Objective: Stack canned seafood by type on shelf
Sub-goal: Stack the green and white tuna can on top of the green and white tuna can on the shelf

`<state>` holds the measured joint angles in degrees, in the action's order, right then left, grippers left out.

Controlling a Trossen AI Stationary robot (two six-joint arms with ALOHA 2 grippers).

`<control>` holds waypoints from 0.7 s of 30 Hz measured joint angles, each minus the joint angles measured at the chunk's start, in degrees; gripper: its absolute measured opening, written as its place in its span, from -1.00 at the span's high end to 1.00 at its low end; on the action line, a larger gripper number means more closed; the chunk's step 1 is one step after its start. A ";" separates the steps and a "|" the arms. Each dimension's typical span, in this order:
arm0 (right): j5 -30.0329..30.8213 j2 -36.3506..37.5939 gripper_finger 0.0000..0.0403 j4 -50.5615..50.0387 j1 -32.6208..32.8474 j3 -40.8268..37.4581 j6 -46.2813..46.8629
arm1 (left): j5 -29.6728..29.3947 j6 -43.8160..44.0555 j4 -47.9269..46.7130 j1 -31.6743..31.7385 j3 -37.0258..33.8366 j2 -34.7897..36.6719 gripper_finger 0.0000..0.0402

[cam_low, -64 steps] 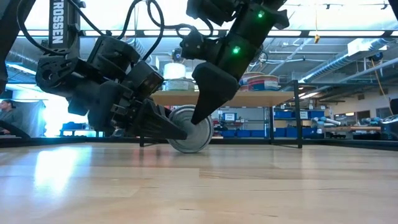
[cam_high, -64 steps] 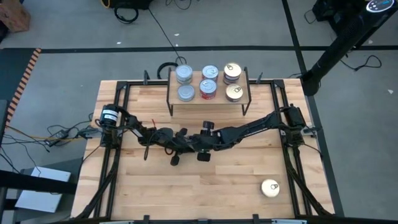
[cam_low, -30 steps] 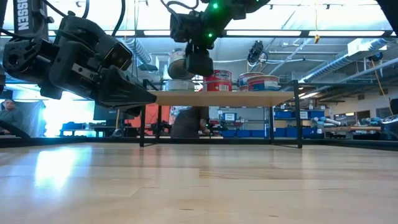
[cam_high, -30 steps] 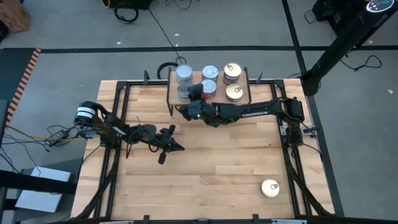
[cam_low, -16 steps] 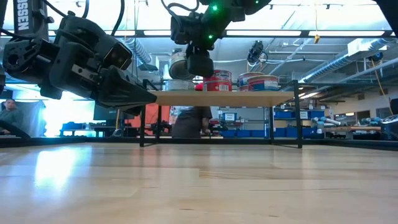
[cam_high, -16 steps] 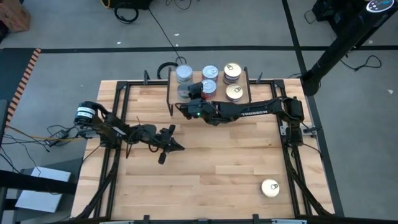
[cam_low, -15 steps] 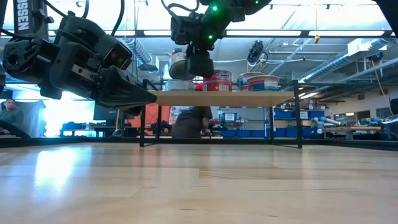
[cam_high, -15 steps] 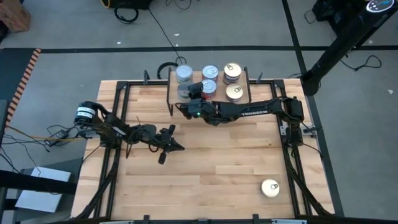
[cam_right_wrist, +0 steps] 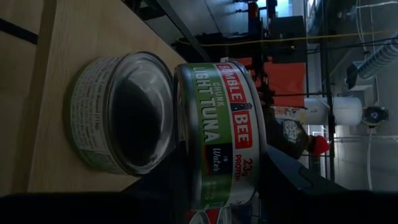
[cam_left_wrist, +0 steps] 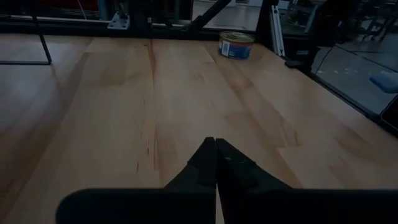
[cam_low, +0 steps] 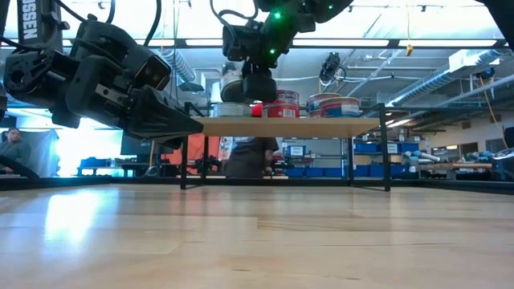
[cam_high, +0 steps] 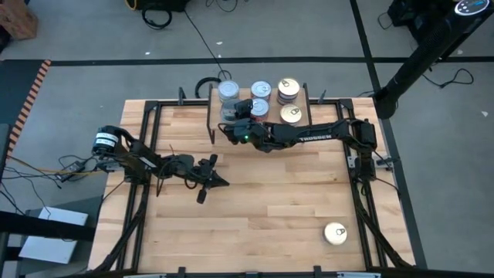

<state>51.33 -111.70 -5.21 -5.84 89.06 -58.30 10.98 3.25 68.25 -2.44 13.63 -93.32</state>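
The shelf (cam_high: 216, 104) stands at the table's far middle, with several tins in stacks on it: silver ones at its left, red-labelled in the middle, gold ones (cam_high: 289, 114) at its right. My right gripper (cam_high: 235, 117) is shut on a green-labelled tuna tin (cam_right_wrist: 217, 130), held just above a silver tin (cam_right_wrist: 112, 115) that rests on the shelf's near left part; whether the two tins touch I cannot tell. Over the table's left middle, my left gripper (cam_left_wrist: 216, 149) hovers shut and holds nothing. My right gripper pinches the tuna tin near the part of its rim closest to the gripper (cam_right_wrist: 214, 190), one finger (cam_right_wrist: 168, 193) against its underside and the other against its top. The fingers come nearly level from the table's near side. The tin hangs level, clear of the shelf board (cam_low: 321, 126).
One more tin (cam_high: 335, 233) stands alone near the table's near right corner, also seen in the left wrist view (cam_left_wrist: 236, 45). Black frame rails run along the table's left and right edges. A person shows in the room behind the shelf.
About two seconds ago the tuna tin stood on edge at the table's middle between both grippers. My right gripper has since carried it up to the shelf's near left part, turned level. My left gripper has drawn back toward the table's left. Over the last second my right gripper has moved slightly.
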 joint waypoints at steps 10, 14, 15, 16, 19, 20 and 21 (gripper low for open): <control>-0.05 -0.02 0.29 0.00 -0.36 0.00 -0.11 | -0.02 0.02 -0.31 0.01 0.00 0.00 0.98; -0.09 -0.02 0.29 -0.01 -0.36 0.00 -0.18 | -0.04 0.02 -0.31 0.02 0.00 0.00 0.98; -0.13 -0.02 0.29 -0.02 -0.36 0.00 -0.18 | -0.04 0.02 -0.33 0.02 0.02 0.00 0.98; -0.19 -0.02 0.29 -0.03 -0.36 0.00 -0.17 | -0.04 0.02 -0.33 0.02 0.01 0.00 0.98; -0.48 -0.02 0.29 -0.07 -0.36 0.00 -0.16 | -0.04 0.02 -0.35 0.00 0.02 0.00 0.98; -0.51 -0.02 0.29 -0.09 -0.42 0.00 -0.16 | -0.04 0.02 -0.35 0.02 0.02 0.00 0.98; -0.51 -0.02 0.29 -0.13 -0.47 0.00 -0.15 | -0.04 0.02 -0.37 0.01 0.02 0.00 0.98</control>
<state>50.83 -111.72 -5.35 -6.31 89.06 -58.45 10.94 3.27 67.88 -2.43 13.65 -93.32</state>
